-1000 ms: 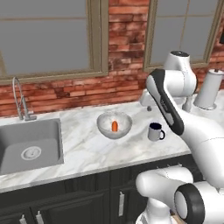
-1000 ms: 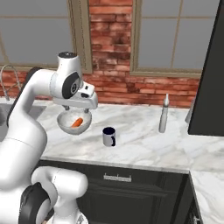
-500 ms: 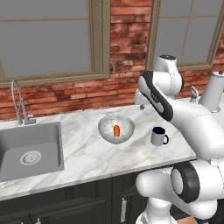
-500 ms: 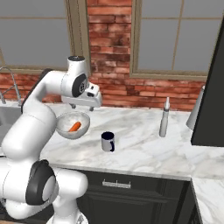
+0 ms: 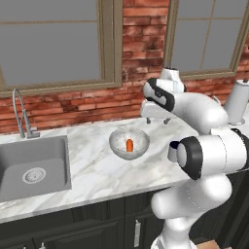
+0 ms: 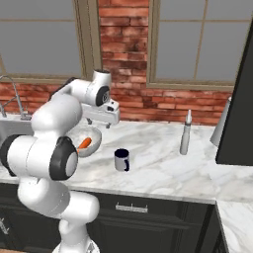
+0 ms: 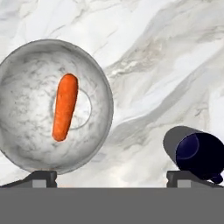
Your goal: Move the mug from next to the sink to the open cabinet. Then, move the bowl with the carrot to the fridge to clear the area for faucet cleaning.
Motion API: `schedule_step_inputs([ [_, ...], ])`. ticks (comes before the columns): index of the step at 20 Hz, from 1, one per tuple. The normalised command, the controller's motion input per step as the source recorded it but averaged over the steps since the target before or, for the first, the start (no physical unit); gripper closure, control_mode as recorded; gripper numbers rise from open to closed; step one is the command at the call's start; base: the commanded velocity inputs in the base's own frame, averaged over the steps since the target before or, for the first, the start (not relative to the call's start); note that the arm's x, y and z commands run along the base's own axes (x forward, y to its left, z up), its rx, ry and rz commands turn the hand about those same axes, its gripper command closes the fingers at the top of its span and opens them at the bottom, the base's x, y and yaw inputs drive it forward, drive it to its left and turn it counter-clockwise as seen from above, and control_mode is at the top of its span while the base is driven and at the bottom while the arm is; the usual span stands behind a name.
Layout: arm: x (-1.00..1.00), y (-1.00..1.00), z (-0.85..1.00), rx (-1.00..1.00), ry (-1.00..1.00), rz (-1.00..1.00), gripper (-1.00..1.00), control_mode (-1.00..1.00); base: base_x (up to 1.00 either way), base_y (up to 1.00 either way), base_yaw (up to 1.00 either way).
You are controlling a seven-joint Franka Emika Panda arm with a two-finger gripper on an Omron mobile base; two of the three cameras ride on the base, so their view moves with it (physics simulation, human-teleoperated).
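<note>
Your gripper (image 7: 111,177) hangs spread wide and empty above the counter. The mug (image 7: 196,154) stands upright beside one fingertip, so shift toward it, away from the bowl (image 7: 52,105).

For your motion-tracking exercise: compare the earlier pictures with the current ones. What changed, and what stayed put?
The base drove, shifting both base views. The end effector stayed open, holding nothing, above the counter. The mug, bowl and carrot kept their places.
</note>
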Motion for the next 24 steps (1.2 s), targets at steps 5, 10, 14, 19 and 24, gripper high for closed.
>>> schedule_step_inputs([
  [5, 0.66, 0.12, -0.51, 0.0, 0.14, 0.01, -1.0, -1.0, 0.0, 0.0, 0.0],
  [10, 0.39, 0.05, -0.67, 0.0, 0.04, 0.0, -1.0, -1.0, 0.0, 0.0, 0.0],
  [14, 0.0, 0.03, -0.47, 0.01, 0.0, 0.04, -1.0, -1.0, 0.0, 0.0, 0.0],
  [19, -0.3, 0.07, -0.2, 0.0, -0.03, 0.07, -1.0, -1.0, 0.0, 0.0, 0.0],
  [24, -0.05, 0.15, 0.0, 0.0, -0.02, 0.03, -1.0, -1.0, 0.0, 0.0, 0.0],
])
